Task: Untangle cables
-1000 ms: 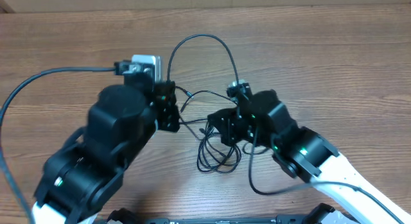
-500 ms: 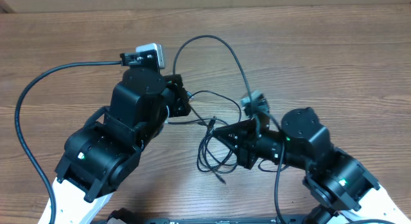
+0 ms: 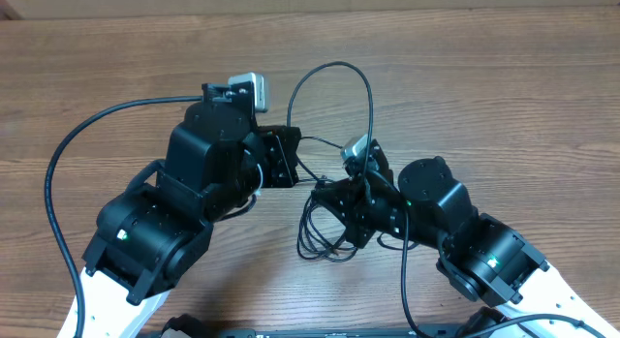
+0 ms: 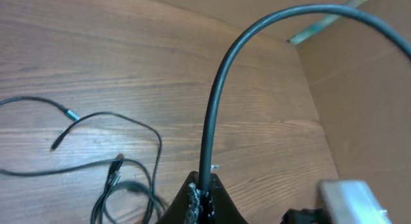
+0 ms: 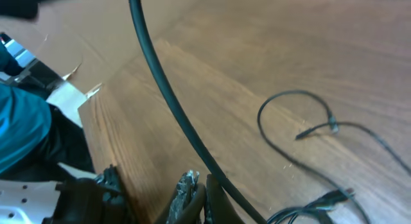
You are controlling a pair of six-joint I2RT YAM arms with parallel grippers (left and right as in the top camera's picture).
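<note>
The cables (image 3: 325, 231) are thin black wires, coiled loosely on the wooden table with strands running up between my two grippers. My left gripper (image 3: 288, 156) is just up-left of the coil with its jaws shut. In the left wrist view its tips (image 4: 203, 183) hold a black cable, and the cables (image 4: 122, 166) lie below-left. My right gripper (image 3: 329, 204) is at the coil's upper right edge. In the right wrist view its jaws (image 5: 200, 185) are shut and empty, with the cables (image 5: 302, 118) beyond them.
A raised strand of the held cable (image 3: 334, 69) arches between the two wrists. It passes right at the left fingertips (image 4: 215, 102) and beside the right fingers (image 5: 167, 95). A thick cable (image 3: 58, 164) loops off the left arm. A cardboard wall (image 4: 359, 89) stands at the table's edge.
The left gripper has swung right towards the middle. The right arm has drawn back towards the front edge, with its gripper staying by the coil. The arching cable has shifted right. Both jaws stayed shut.
</note>
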